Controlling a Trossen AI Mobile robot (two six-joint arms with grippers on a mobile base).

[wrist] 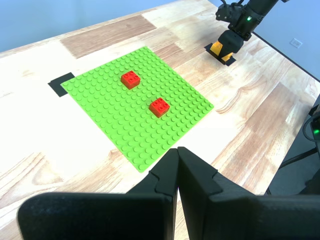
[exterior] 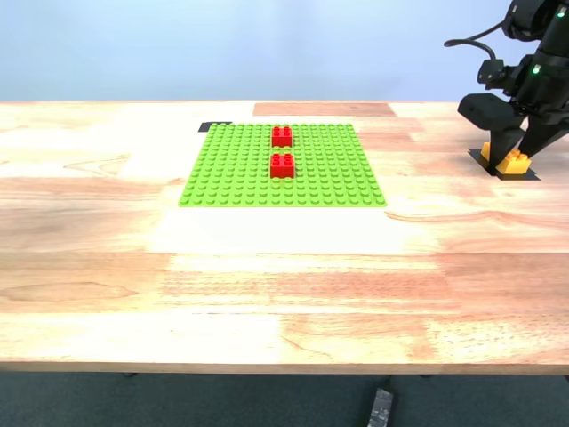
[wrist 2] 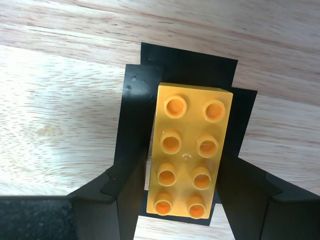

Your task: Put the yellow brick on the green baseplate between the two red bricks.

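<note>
My second gripper [wrist 2: 186,200] straddles the yellow brick [wrist 2: 190,150], one jaw along each long side; whether the jaws are already pressing on it cannot be told, as both sit flush against the plastic with no clear gap. The brick lies studs up on a black tape patch [wrist 2: 187,65] near the far corner of the table [exterior: 284,294] at the exterior view's right, well apart from the green baseplate [exterior: 329,187]. On that plate, two red bricks [exterior: 282,136] [exterior: 282,165] stand in line toward the far edge, a narrow gap of bare studs between them. My first gripper [wrist: 177,165] hangs over the table's near side with its jaws closed together, holding nothing.

The likely trouble lies ahead: that gap looks tight against the brick's length, so the brick may have to go in crosswise, and a slight twist in the grasp could land it on top of a red brick or knock one off its studs. A grip that closes off-centre could also let the brick tip as it lifts from the tape.
</note>
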